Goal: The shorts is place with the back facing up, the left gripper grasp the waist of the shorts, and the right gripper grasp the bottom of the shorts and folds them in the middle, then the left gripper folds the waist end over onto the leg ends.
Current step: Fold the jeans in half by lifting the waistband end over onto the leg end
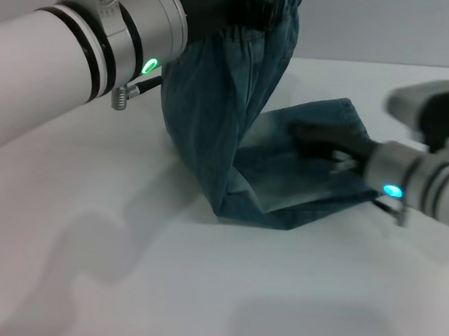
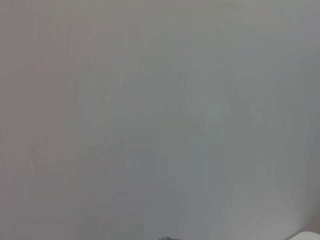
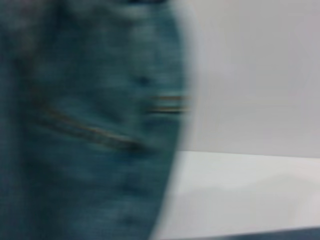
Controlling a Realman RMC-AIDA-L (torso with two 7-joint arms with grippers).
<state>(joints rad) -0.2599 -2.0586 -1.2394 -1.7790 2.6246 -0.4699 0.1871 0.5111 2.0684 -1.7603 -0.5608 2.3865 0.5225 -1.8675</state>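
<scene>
Denim shorts (image 1: 235,123) half lifted off the white table (image 1: 127,269). Waist end hangs up at the top of the head view; the puckered elastic band shows just below the top edge. From there the fabric drops in a steep column to a bend on the table near centre. The rest lies flat, running from that bend toward the robot's right, pale washed patch facing up.

Left gripper (image 1: 242,1): dark mass at the top edge, right at the raised waist. Fingers are nearly closed, pinching the fabric. Its silver arm with black rings and a green light fills the upper left of the head view.

Right gripper (image 1: 325,142): black claw low on the flat part of the shorts, toward the leg end. It is blurred and dark against the denim, so can't tell its finger state. Its pale arm comes in from the right edge, with a blue-green light near the wrist.

Left wrist view: plain grey-white surface only, plus a tiny dark speck at one edge that can't be identified.

Right wrist view: shorts (image 3: 90,125) close up and blurred, with orange stitch lines across the denim. White table (image 3: 240,195) and grey wall beside them.
</scene>
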